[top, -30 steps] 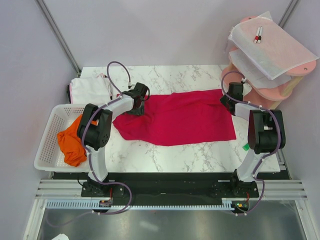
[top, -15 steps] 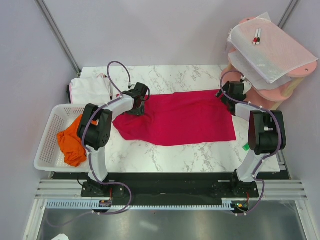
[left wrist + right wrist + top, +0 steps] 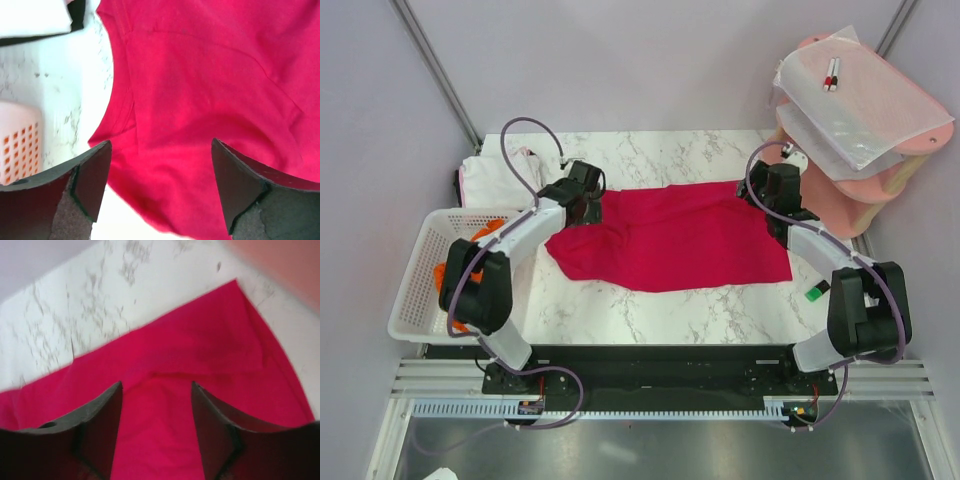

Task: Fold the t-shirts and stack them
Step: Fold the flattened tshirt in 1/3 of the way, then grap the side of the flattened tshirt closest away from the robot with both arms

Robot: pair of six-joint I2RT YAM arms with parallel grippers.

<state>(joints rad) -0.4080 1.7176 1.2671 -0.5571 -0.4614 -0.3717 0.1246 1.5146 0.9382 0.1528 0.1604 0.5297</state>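
**Top view only:** whole table [image 3: 670, 310], both arms, all three shirts, basket and shelf.
**Wrist views only:** fingers and cloth up close.

**Shirts, three**
- Red shirt [image 3: 670, 238]: centre of frame, spread flat on table. Soft plain cloth, roughly rectangular, a few shallow creases. Seam line plain only in left wrist view, curved lower edge in top view too; pointed far corner plain only in right wrist view.
- White shirt [image 3: 500, 178]: upper left, folded flat on table's far corner, just beyond basket.
- Orange shirt [image 3: 448, 278]: left of frame, bunched inside basket, largely hidden behind left arm.

**Basket [image 3: 415, 305], one**
- White plastic mesh, rectangular, at table's left edge.

**Grippers, two**
- Left gripper [image 3: 582, 207]: at red shirt's upper-left corner. Jaws spread wide in wrist view, dark fingers [image 3: 90, 175], nothing between them, cloth below.
- Right gripper [image 3: 763, 207]: at red shirt's upper-right corner. Jaws apart, gripping nothing, dark fingers [image 3: 100, 420] over cloth.
- Contact with cloth: none for either.

**Shelf [image 3: 850, 190], one**
- Pink, tiered, rounded, upper right.
- Carries translucent white sheets [image 3: 880, 110] and two markers [image 3: 832, 72] on top.

**Table**
- White marble pattern, grey veins.

**Small green item [image 3: 815, 293], one**
- On table, right of red shirt; too small to identify.
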